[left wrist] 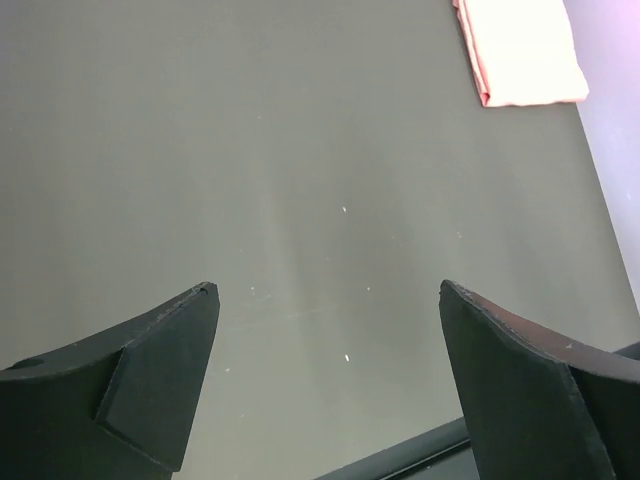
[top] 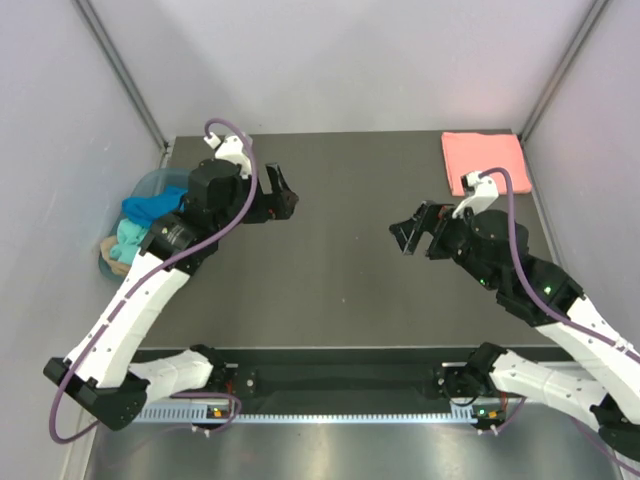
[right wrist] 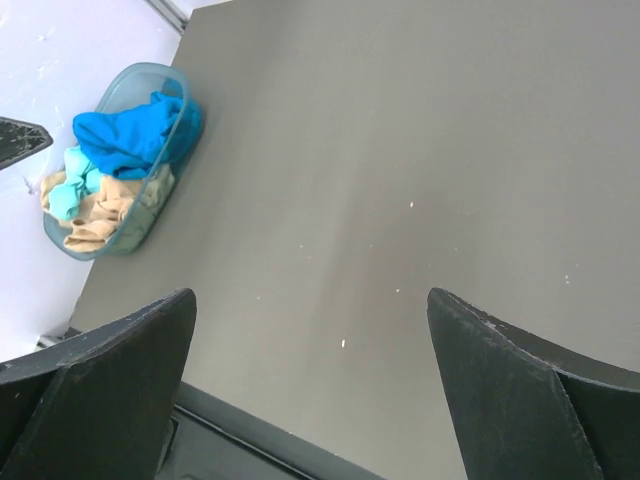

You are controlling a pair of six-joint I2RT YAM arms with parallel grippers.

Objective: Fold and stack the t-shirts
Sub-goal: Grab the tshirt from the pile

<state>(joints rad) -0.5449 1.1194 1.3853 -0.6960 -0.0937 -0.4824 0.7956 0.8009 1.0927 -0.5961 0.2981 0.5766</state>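
Top view: my left pincer (top: 285,200) hangs over the far-left part of the table (top: 340,290), and my right pincer (top: 408,235) is over the middle-right. Both are spread wide, hold nothing and touch nothing. The pink shirt (top: 483,160) lies folded, a flat rectangle at the far right corner. The blue shirt (top: 150,205) is bunched in the tub (top: 165,178) at the left edge, partly hidden behind my left arm.

The step, as I judge it, is to get the blue shirt out and spread it. My left arm is nearest, so I'd go in from above and pinch only the top blue fold. Then I'd lift it clear of the rim so the tub doesn't drag, and lay it flat mid-table with room for both arms.

Left wrist view: my jaws are at full spread with bare table between them and nothing gripped. The pink shirt is far off at the top right, its edges neat.

Right wrist view: the jaws are wide here too, and empty, over bare table. The tub is far off at the upper left, with the blue shirt heaped on top and spilling over the rim. There is a teal cloth (right wrist: 68,188) and a tan cloth (right wrist: 100,220) beside and under it, so a deep grab risks taking those along. I can't tell where the collar or sleeves are from here.
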